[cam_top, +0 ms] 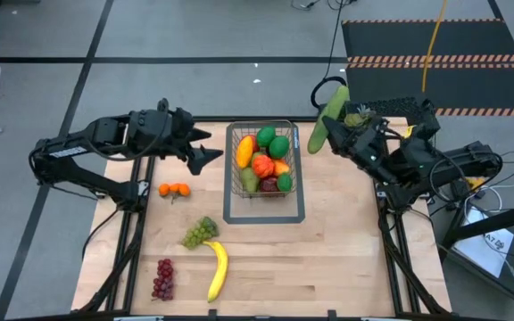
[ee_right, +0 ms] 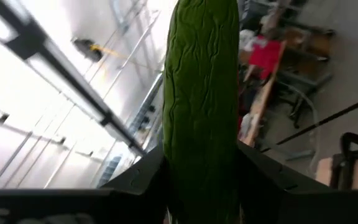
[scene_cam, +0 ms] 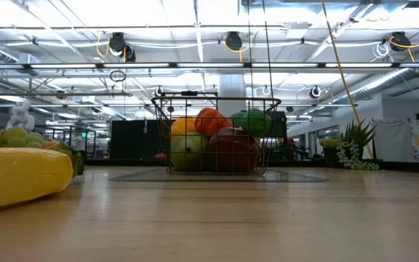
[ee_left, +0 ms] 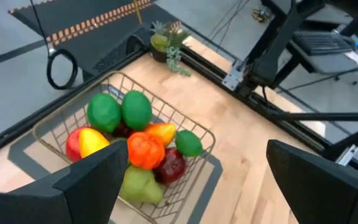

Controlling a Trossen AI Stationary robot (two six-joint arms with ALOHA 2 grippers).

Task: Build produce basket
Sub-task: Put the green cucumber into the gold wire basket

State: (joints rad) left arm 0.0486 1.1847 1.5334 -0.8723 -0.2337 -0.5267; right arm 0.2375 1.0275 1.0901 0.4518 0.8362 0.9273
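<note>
With the right tool (cam_top: 335, 132) pinching the cucumber (cam_top: 326, 118) aloft at the basket's (cam_top: 262, 161) two o'clock and the left tool (cam_top: 205, 147) spread wide at its nine, the long cucumber could snag the wire rim or topple off the heaped fruit.

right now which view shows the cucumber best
The right wrist view: the cucumber fills it, clamped between the right gripper fingers. The high view shows it small, held right of the basket. The low and left wrist views miss it.
</note>
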